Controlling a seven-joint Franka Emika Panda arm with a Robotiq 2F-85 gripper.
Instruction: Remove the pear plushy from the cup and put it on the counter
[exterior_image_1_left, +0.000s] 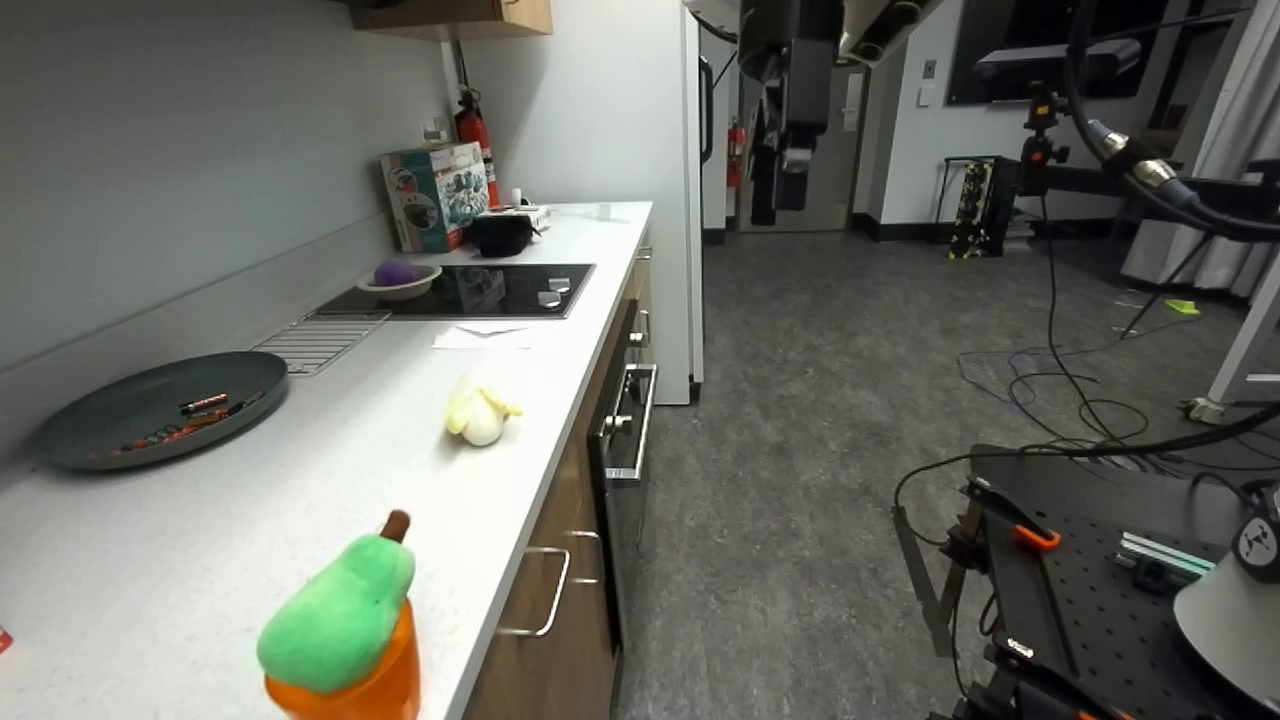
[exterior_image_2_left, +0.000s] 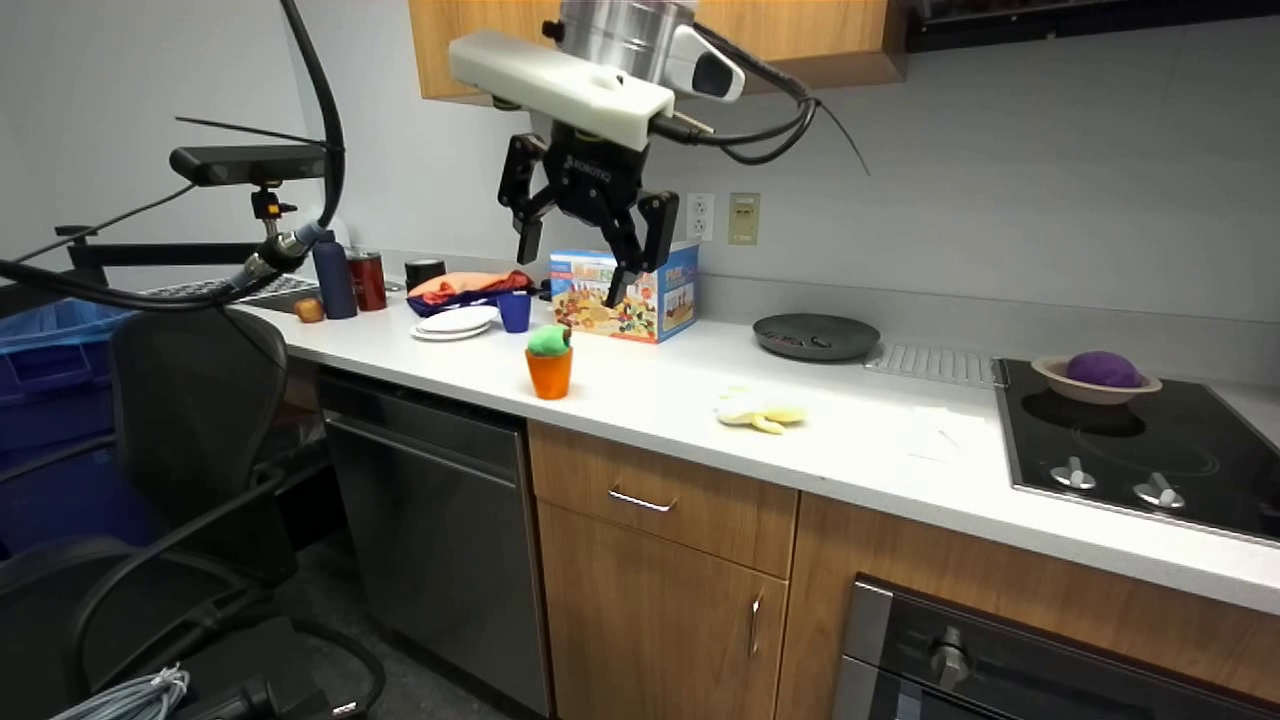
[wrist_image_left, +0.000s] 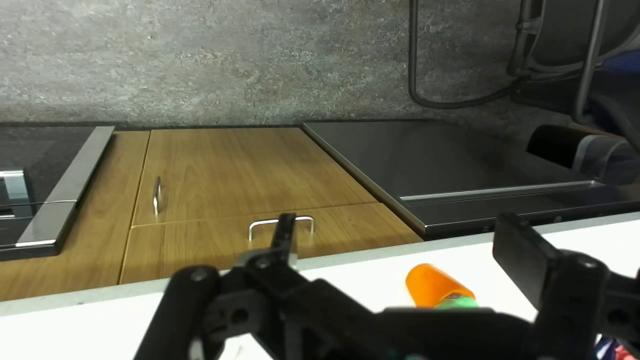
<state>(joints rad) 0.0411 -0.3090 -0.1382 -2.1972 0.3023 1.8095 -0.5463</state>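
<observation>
Jaws stand parted, empty. We find the pear plushy (exterior_image_1_left: 338, 612) seated in the orange cup (exterior_image_2_left: 549, 375) on the bench (exterior_image_2_left: 640, 400); we advise pinching only its exposed body, lifting straight up.

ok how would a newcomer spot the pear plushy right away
Find the long white counter above the wooden cabinets. Near its front edge stands a small orange cup, and the pear plushy pokes out of its top. Its bright green body and short brown stem set it apart from the cup and the pale yellow-and-white lump nearby.
</observation>
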